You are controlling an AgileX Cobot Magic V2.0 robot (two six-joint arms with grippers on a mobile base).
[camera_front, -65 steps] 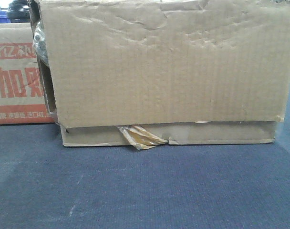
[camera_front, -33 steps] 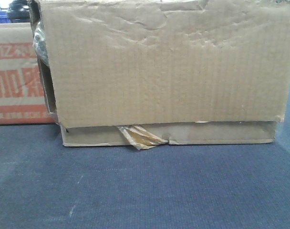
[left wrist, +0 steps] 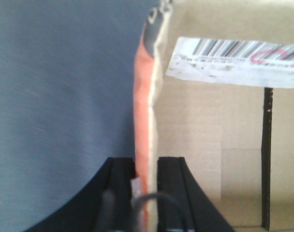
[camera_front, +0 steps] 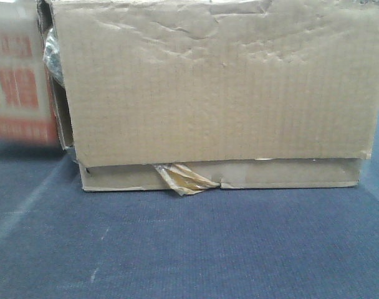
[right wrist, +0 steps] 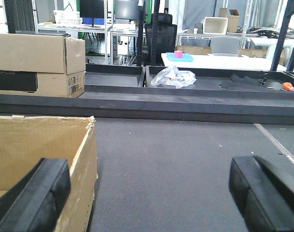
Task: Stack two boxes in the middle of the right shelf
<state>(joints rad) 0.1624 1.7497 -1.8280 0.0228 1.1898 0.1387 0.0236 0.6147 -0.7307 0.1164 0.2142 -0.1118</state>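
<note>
Left gripper [left wrist: 146,191] is clamping the wall of the red-printed box [left wrist: 141,125] at lower centre, right gripper [right wrist: 152,193] is gaping wide; pickup appearing underway, level lift needed next.

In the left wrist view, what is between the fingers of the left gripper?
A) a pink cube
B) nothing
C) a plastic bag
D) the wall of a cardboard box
D: the left gripper clamps the upright wall of the cardboard box, orange outside and brown inside.
</note>
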